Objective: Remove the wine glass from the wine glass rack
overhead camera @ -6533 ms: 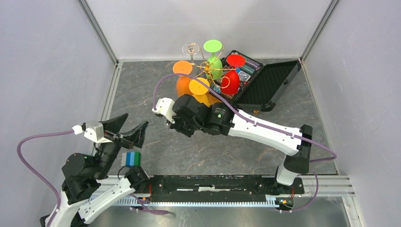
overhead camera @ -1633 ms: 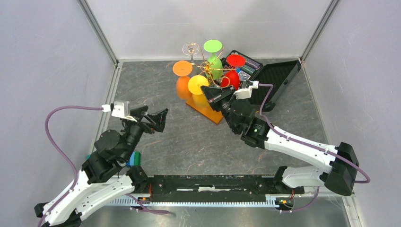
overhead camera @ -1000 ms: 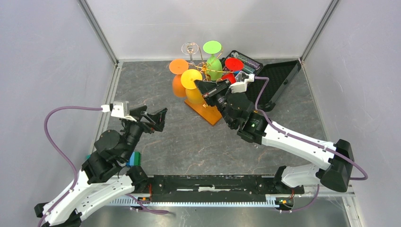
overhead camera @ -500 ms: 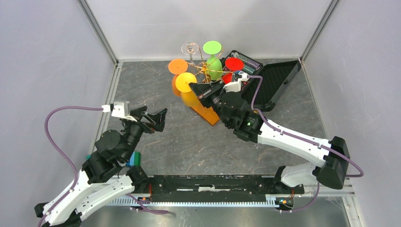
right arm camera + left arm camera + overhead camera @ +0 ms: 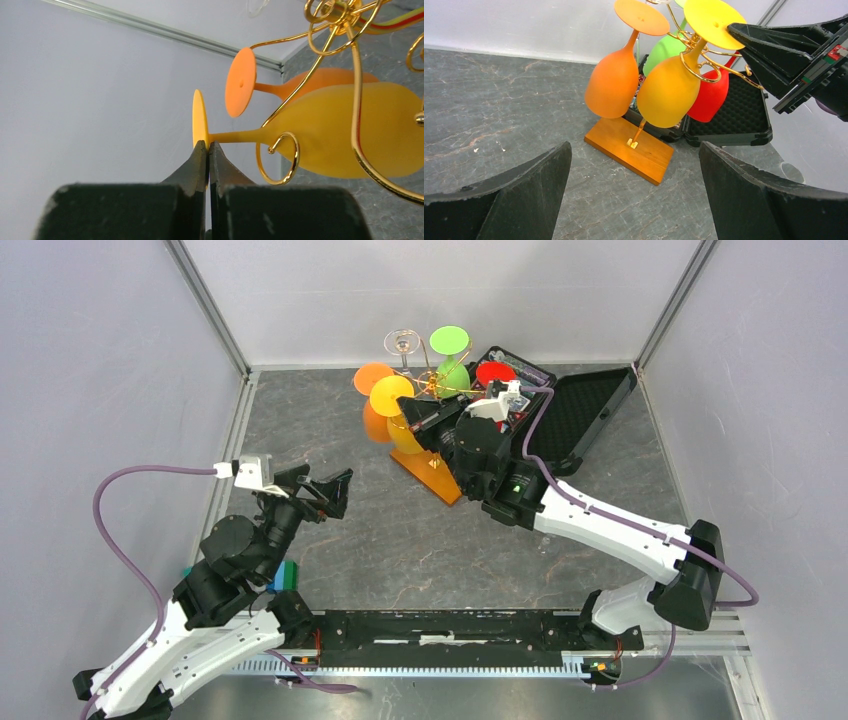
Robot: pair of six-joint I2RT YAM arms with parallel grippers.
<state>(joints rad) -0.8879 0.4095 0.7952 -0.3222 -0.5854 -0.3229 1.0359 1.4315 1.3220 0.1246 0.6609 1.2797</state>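
The wine glass rack (image 5: pixel 430 472) is a gold wire stand on an orange-brown wooden base (image 5: pixel 649 155), with several coloured glasses hanging upside down. My right gripper (image 5: pixel 208 146) is shut on the rim of the yellow wine glass's foot (image 5: pixel 391 395). The glass's stem lies inside a gold curl (image 5: pixel 280 157), and its bowl (image 5: pixel 669 92) hangs beside the orange glass (image 5: pixel 613 82). My left gripper (image 5: pixel 634 150) is open and empty, high over the floor in front of the rack and well apart from it (image 5: pixel 322 483).
Green (image 5: pixel 664 50) and red (image 5: pixel 711 95) glasses hang on the far side, and a clear glass (image 5: pixel 403 343) at the back. An open black foam-lined case (image 5: pixel 570 415) lies right behind the rack. Grey walls close the back and sides.
My right gripper has moved left and toward the back, carrying the yellow glass's foot with it; the bowl swung the same way. The left arm has moved a little to the right.
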